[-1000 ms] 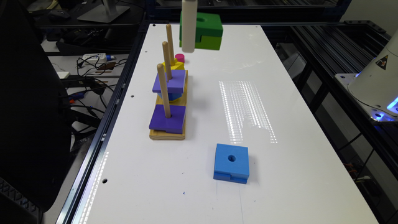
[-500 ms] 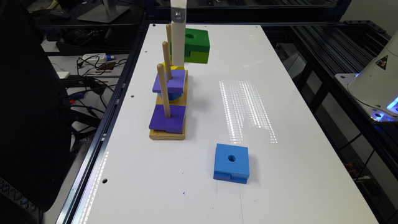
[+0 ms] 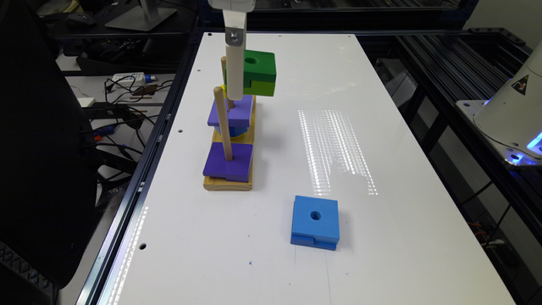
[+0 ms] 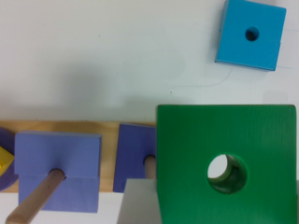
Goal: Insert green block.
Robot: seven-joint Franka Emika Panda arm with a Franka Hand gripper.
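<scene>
The claw (image 3: 235, 72) is seen near the upper middle of the exterior frame, hanging straight down as a long white part. A small metal fitting is seen on its upper portion. Its white mount is cut off by the top edge of the frame. It is raised well above the counter (image 3: 381, 169). The square dark-green block with a round centre hole (image 3: 253, 73) is held against its side, level and lifted.
</scene>
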